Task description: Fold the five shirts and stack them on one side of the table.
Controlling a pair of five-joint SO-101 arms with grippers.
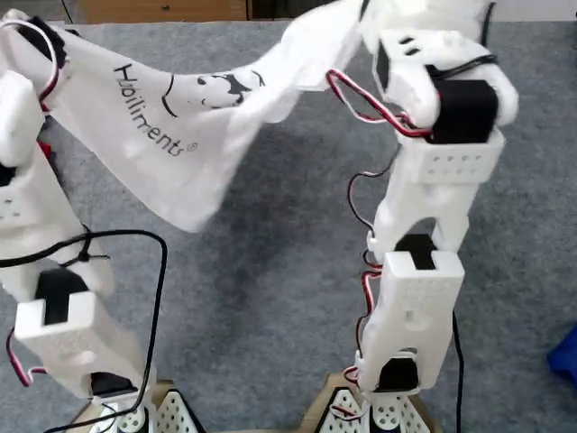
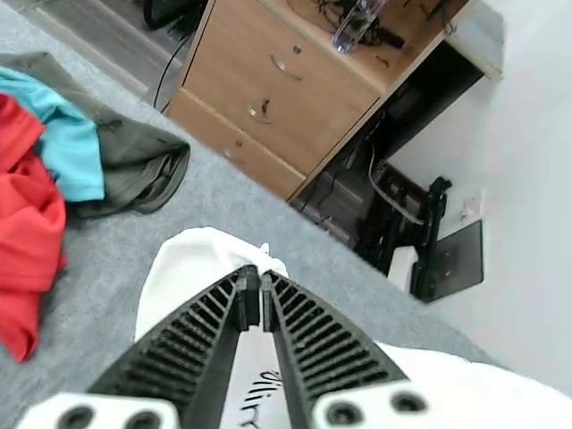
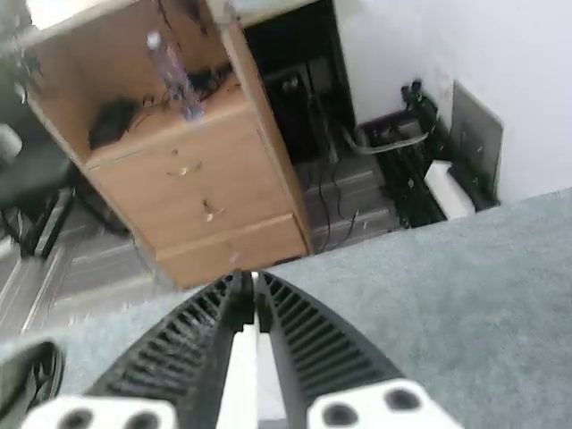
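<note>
The white shirt stretches sideways across the upper frame, sagging downward. The left gripper and the right gripper each pinch it, closed.

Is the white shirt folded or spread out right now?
Spread, not folded: the white shirt hangs stretched between the left gripper and the right gripper, both shut on its cloth, sagging loosely between them.

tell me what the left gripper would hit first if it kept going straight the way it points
Apart from the white shirt it grips, the left gripper likely meets bare grey table just ahead, or clears its edge toward the wooden drawers; depth is unclear.
</note>
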